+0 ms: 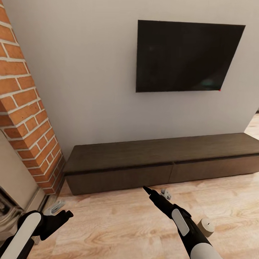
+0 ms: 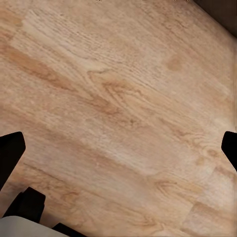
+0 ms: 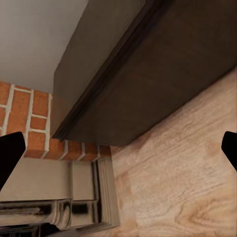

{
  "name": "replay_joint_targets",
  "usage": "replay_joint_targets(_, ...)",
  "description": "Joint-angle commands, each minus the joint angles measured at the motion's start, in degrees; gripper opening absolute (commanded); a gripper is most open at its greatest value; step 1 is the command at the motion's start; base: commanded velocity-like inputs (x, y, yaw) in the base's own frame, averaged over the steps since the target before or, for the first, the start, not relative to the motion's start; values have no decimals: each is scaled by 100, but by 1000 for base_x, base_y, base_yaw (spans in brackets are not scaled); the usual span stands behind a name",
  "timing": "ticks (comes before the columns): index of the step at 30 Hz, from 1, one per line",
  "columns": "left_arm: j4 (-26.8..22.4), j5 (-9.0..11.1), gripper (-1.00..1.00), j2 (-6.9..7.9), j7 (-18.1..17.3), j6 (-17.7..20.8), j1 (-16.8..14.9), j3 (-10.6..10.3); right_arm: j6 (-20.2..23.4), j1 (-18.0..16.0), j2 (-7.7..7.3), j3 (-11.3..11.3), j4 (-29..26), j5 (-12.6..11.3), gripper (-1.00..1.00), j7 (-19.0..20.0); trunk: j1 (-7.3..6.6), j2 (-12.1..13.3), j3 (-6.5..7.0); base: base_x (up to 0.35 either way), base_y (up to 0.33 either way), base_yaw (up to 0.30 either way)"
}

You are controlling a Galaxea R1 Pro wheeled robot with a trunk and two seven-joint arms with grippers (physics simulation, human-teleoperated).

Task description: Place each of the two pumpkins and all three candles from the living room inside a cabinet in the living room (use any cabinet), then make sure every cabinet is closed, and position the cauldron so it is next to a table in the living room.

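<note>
My right hand (image 1: pixel 155 193) is open, empty, pointed at the shut cabinet (image 1: pixel 118 176) drawer. Left hand (image 2: pixel 118 148) open over floor (image 2: pixel 123 98).

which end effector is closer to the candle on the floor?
Right. The right end effector is up-left of the candle, near the cabinet; the left end effector is far across the floor.

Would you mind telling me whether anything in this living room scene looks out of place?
Yes: one candle sits on the bare wooden floor beside the right arm, in front of the closed cabinet. Nothing looks spilled or damaged.
</note>
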Motion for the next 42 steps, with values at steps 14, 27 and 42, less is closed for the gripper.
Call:
replay_joint_targets(14, -6, 62, 100, 3, 55, 17, -4, 2, -240, -3, -2, -40, 30, -45, 100, -3, 0, -2, -5, 10, -63, 1)
replay_joint_targets(27, -167, 60, 100, 20, 47, 69, -4, 20, -404, -11, -3, -656, 95, -446, 100, 3, 0, -2, -5, 0, 0, 0)
replay_joint_targets(42, -206, 70, 100, 58, 37, 306, -4, 141, -358, -21, -134, -1308, 695, -927, 100, 1286, 264, -484, -221, 0, 0, 0)
